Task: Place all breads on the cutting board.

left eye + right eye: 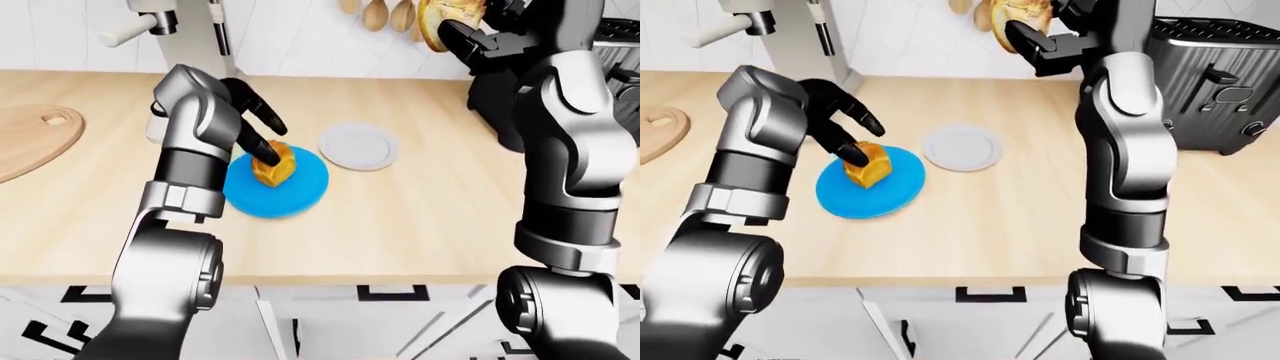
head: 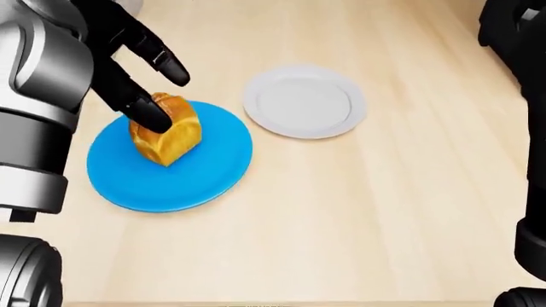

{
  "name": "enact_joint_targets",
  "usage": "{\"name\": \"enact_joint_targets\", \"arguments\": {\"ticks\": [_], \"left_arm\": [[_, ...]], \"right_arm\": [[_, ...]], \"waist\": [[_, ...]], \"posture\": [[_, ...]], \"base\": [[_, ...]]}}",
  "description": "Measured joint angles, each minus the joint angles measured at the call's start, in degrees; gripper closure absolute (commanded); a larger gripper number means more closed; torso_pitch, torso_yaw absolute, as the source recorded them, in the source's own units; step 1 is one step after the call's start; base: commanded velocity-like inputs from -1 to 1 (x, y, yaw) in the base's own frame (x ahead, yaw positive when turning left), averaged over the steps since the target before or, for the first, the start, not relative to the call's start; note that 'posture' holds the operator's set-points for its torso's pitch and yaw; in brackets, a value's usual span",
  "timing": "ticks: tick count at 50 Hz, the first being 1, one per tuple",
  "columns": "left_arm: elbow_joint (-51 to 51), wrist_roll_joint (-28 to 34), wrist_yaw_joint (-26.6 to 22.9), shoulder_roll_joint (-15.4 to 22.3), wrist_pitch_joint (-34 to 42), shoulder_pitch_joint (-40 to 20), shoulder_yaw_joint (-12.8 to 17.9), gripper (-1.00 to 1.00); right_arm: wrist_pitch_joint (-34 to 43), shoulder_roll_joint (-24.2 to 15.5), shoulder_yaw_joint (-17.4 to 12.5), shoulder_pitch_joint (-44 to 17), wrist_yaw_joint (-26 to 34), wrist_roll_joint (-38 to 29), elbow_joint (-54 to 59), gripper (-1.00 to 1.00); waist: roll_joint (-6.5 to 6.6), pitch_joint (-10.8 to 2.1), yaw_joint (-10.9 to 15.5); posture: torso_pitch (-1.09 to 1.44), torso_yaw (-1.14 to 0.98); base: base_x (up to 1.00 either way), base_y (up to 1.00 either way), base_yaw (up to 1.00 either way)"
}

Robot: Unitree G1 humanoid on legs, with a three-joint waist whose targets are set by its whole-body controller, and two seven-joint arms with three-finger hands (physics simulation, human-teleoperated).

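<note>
The black left hand, fingers spread, touches a golden bread loaf on a round blue plate mid-bench. The right hand, raised, seemingly grips another bread.

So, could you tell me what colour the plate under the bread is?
The plate is bright blue, clearest in the head view.

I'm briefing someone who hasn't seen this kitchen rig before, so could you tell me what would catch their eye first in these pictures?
The bright blue plate near the head view's left stands out, with a golden bread loaf on it and the left hand touching the loaf with open fingers. Beside it to the right lies a white plate. In the right-eye view, the right hand is raised at the top, gripping another bread.
</note>
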Motion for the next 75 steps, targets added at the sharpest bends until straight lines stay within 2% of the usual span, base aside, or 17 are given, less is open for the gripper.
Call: {"name": "enact_joint_targets", "arguments": {"ticks": [2,5,9,21,30,33,38,44,48,53,59,62,66,67,71,75], "left_arm": [[-0.28,-0.62,-1.91,-0.45,0.24,-0.20,-0.01,1.00],[-0.28,0.08,-1.23,-0.61,-0.12,0.18,-0.72,1.00],[-0.30,0.94,-0.30,-0.44,0.20,0.13,-0.23,1.00],[-0.20,1.45,-4.01,-0.47,2.83,-3.92,-0.84,1.00],[-0.04,1.79,-6.60,0.60,4.04,-9.90,-0.26,1.00],[-0.54,1.42,-6.00,0.44,5.07,-11.70,0.81,1.00],[-1.38,-2.47,-1.74,-0.01,5.77,-15.13,2.79,1.00],[-7.53,-10.63,4.06,0.34,9.29,-17.30,5.18,1.00],[-10.62,-15.40,8.73,1.60,11.43,-17.37,5.50,1.00],[-13.10,-23.20,15.72,2.04,12.96,-17.21,8.22,1.00],[-18.13,-32.77,28.72,2.91,4.16,-13.79,7.77,1.00],[-18.15,-34.12,35.56,4.79,-1.30,-13.18,6.32,1.00],[-26.16,-33.56,40.46,6.14,0.15,-12.10,5.96,1.00],[-29.26,-33.06,41.15,6.37,0.80,-11.54,5.49,1.00],[-35.38,-34.61,42.42,6.13,2.28,-10.92,7.00,1.00],[-43.69,-36.89,43.73,6.94,4.93,-7.24,7.79,1.00]], "right_arm": [[-0.02,0.10,0.17,-0.05,0.03,0.02,0.18,1.00],[-0.05,0.18,0.55,-0.17,0.22,0.18,-0.40,1.00],[-0.15,-0.02,0.10,-0.03,0.21,0.20,-0.70,1.00],[-0.37,0.19,0.35,-0.08,0.24,-0.10,0.80,1.00],[-0.15,0.07,0.17,-0.01,0.16,-0.24,0.61,1.00],[-0.24,0.16,0.38,-0.14,-0.15,-0.81,1.22,1.00],[0.62,0.57,0.86,-0.25,-0.36,-1.46,1.40,1.00],[1.44,0.42,0.85,-0.54,-0.45,-2.13,1.38,1.00],[1.88,0.48,0.82,-0.52,-0.53,-2.68,1.37,1.00],[1.51,0.64,0.76,-1.06,-0.78,-3.40,1.75,1.00],[1.03,0.84,0.92,-1.61,-1.22,-4.25,3.90,1.00],[1.46,0.50,0.68,-1.73,-0.92,-3.89,3.59,1.00],[1.50,0.36,-0.05,-1.12,-0.96,-3.53,2.42,1.00],[1.67,0.40,-0.13,-0.91,-0.95,-3.29,1.83,1.00],[1.84,0.63,0.22,-0.55,-0.55,-2.02,0.48,1.00],[1.37,0.39,-0.12,-0.17,0.12,-0.35,-0.88,1.00]], "waist": [[0.01,-0.07,0.11],[-0.04,0.17,-0.14],[-0.27,0.71,-0.45],[-0.52,1.70,-0.51],[-0.58,1.82,-0.65],[-0.58,1.76,-0.66],[-0.68,1.98,-0.66],[-0.62,2.41,-0.84],[-0.19,2.23,-0.87],[-0.21,2.59,-0.92],[-0.13,2.71,-0.99],[-0.06,2.93,-1.13],[0.02,3.18,-1.14],[0.07,3.20,-1.14],[0.38,2.94,-1.12],[0.80,2.76,-1.14]], "posture": [[0.00,0.00],[0.00,0.00],[0.00,0.00],[0.00,0.00],[0.00,0.00],[0.00,0.00],[0.00,0.00],[0.00,0.00],[0.00,0.00],[0.00,0.00],[0.00,0.00],[0.00,0.00],[0.00,0.00],[0.00,0.00],[0.00,0.00],[0.00,0.00]], "base": [[0.00,0.00,0.00],[0.00,0.00,0.00],[0.00,0.00,0.00],[0.00,0.00,0.00],[0.00,0.00,0.00],[0.00,0.00,0.00],[0.00,0.00,0.00],[0.00,0.00,0.00],[0.00,0.00,0.00],[0.00,0.00,0.00],[0.00,0.00,0.00],[0.00,0.00,0.00],[0.00,0.00,0.00],[0.00,0.00,0.00],[0.00,0.00,0.00],[0.00,0.00,0.00]]}}
